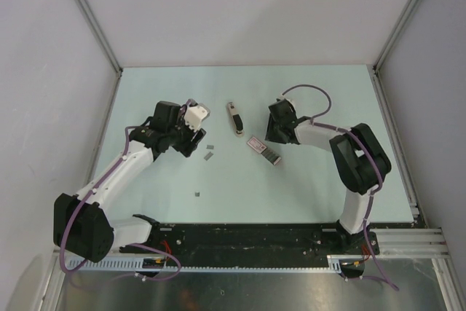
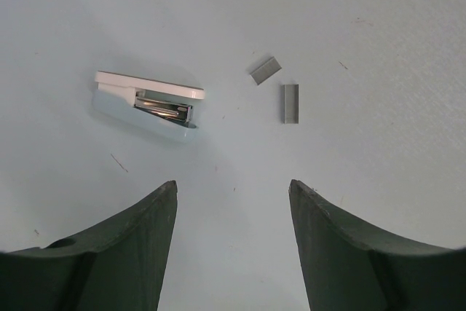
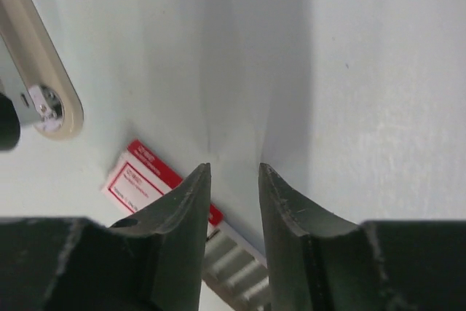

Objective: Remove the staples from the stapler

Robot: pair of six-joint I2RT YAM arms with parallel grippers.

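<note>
Judging by how things lie, the unloading looks part done. Loose staples are on the table, yet neither claw holds the stapler, so the step in hand reads as work on the staple box.

At the left of the top view, the left gripper (image 2: 233, 187) hangs well above the pale table (image 1: 313, 92), its fingers spread wide with nothing between them. Just right of it lie two short staple strips (image 2: 290, 103), close together but not touching. A third strip (image 1: 197, 194) sits alone lower down, toward bottom centre.

The stapler (image 1: 234, 118) lies free at upper centre of the top view, between the arms and touched by neither. It is a slim, slightly curved bar, beige-white with dark parts. The left wrist view shows it on its side at the left of the frame: a white top arm over a bright metal channel and a pale base. Whether staples remain inside cannot be told.

Right of it lies a red-and-white staple box (image 3: 142, 172) with its tray of staples (image 3: 233, 267) slid out. The right gripper (image 3: 234, 167) is down at the table just beside that box, its fingers drawn close with a narrow gap, clamping nothing.

The next move probably calls for the right claw to turn the staple box. Being small and light, the box may skid.
</note>
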